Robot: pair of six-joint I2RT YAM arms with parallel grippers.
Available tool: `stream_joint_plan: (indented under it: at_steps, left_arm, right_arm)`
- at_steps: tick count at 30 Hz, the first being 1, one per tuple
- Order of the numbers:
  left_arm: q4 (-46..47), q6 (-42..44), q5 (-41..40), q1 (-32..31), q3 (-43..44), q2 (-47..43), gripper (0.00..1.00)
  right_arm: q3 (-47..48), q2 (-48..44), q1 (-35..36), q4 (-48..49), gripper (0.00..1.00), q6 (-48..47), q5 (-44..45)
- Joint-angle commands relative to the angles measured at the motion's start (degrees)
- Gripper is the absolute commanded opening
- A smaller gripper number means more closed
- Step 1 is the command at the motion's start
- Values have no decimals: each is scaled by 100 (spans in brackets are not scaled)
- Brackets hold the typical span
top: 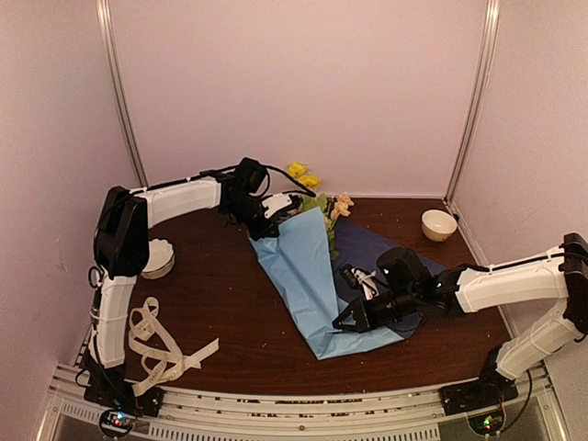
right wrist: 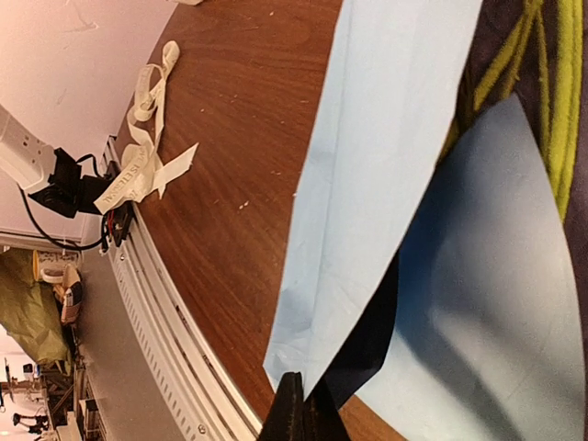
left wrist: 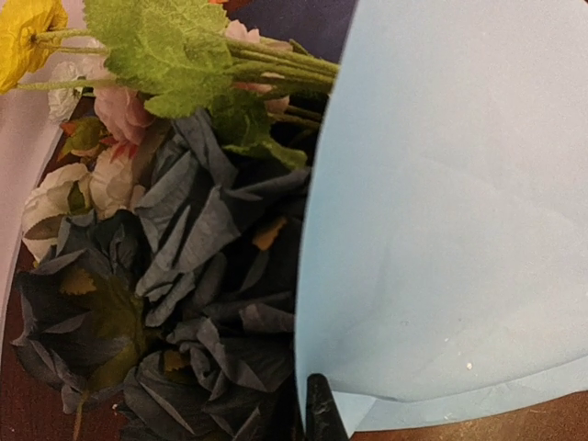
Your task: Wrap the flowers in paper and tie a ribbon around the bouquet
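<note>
Your left tool (top: 266, 225) is clamping shut on the paper's (top: 303, 276) far corner, and your right tool (top: 344, 322) is pinching its near corner. The top view is only showing a few blooms past the fold. The left wrist cam is showing the flowers (left wrist: 184, 276) bunched right beside the light-blue edge. The right wrist cam is catching the ribbon (right wrist: 147, 156) lying loose on the surface (right wrist: 248, 138), well apart.

flowers (top: 317, 200): blooms at far end | paper (top: 303, 266): light-blue flap folded over stems | ribbon (top: 156, 344): looped, near-left

robot lab cell: panel walls (top: 303, 92) and aluminium posts (top: 119, 92) are enclosing a table (top: 230, 322) with two arms (top: 514, 280) bolted on.
</note>
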Motion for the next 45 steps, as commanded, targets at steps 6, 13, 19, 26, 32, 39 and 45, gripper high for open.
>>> stream_joint_plan:
  at_steps: [6, 13, 19, 26, 32, 39, 45]
  left_arm:
    - [492, 75, -1259, 10, 301, -17, 0]
    - [330, 148, -2008, -207, 486, 467, 0]
    - [292, -66, -2778, -213, 954, 678, 0]
    - [-160, -570, -2556, -177, 1347, 166, 65]
    - [6, -1397, -1225, 182, 302, -916, 88]
    - [1622, -2625, 106, 436, -2189, -1691, 86]
    - [2209, -3293, 460, 551, -2545, -1173, 87]
  right_arm:
    - [20, -173, 145, -1057, 0, -265, -238]
    - [-535, 331, -183, -287, 0, -28, 180]
    - [-624, 955, -202, -68, 0, -107, 237]
    - [-482, 993, -205, -147, 0, -125, 282]
    - [-388, 958, -207, -276, 0, -219, 308]
    - [-341, 979, -212, -239, 0, -251, 285]
    - [-349, 985, -207, -182, 0, -279, 263]
